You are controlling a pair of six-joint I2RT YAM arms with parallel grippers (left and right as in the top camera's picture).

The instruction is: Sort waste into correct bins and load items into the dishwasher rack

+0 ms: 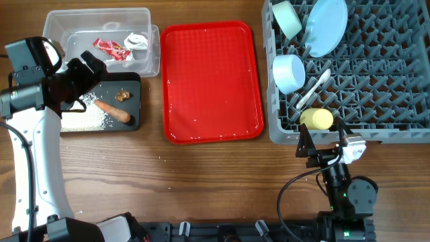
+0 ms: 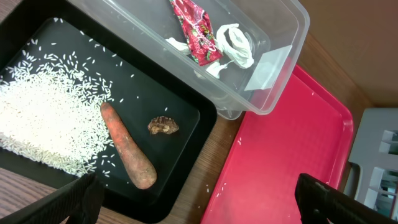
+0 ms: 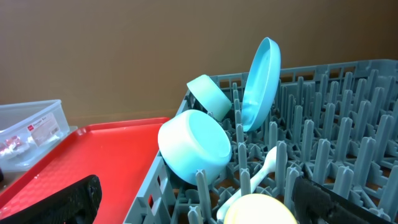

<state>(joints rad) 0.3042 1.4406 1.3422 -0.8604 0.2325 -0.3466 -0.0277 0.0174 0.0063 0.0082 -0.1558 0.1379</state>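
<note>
The clear tub (image 1: pixel 94 15) holds the red-and-white wrapper (image 1: pixel 111 47) and the white tissue (image 1: pixel 136 41). The black tray (image 1: pixel 131 87) holds the rice (image 1: pixel 84 119), the orange stick (image 1: pixel 113 111) and the brown chunk (image 1: pixel 122 95). My left gripper (image 1: pixel 91 68) is open and empty above the tray's edge (image 2: pixel 199 202). The grey rack (image 1: pixel 376 101) holds the green bowl (image 1: pixel 287 18), blue plate (image 1: pixel 326 27), blue bowl (image 1: pixel 289 72), white spoon (image 1: pixel 314 87) and yellow cup (image 1: pixel 317 119). My right gripper (image 1: pixel 322 140) is open and empty just in front of the cup (image 3: pixel 258 211).
The flat red tray (image 1: pixel 208 81) lies between the bins and the rack, with a few stray rice grains on it (image 2: pixel 292 155). Bare wooden table runs along the front.
</note>
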